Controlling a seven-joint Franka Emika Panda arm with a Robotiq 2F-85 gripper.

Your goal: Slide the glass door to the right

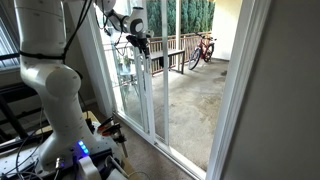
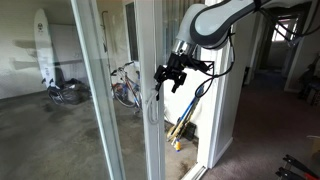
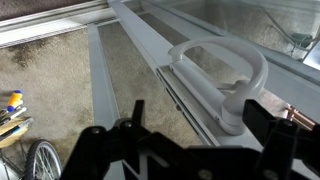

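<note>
The glass door (image 1: 152, 100) is a tall clear panel in a slim white frame, seen in both exterior views (image 2: 142, 140). In the wrist view its frame (image 3: 150, 50) runs diagonally and carries a white D-shaped handle (image 3: 225, 62). My gripper (image 3: 198, 118) is open. The black fingers (image 3: 135, 115) stand wide apart, and one end of the handle lies between them, close to the right finger. In both exterior views the gripper (image 1: 140, 45) (image 2: 170, 75) sits against the door's stile at handle height. I cannot tell whether a finger touches the handle.
A broad white wall jamb (image 1: 245, 90) stands beside the opening. Outside are a wooden railing (image 1: 175, 50), bicycles (image 1: 203, 48) (image 2: 125, 88) and a surfboard (image 2: 42, 45). Yellow-handled tools (image 2: 180, 130) lean on the outside wall. The robot's base (image 1: 60, 110) stands close to the door.
</note>
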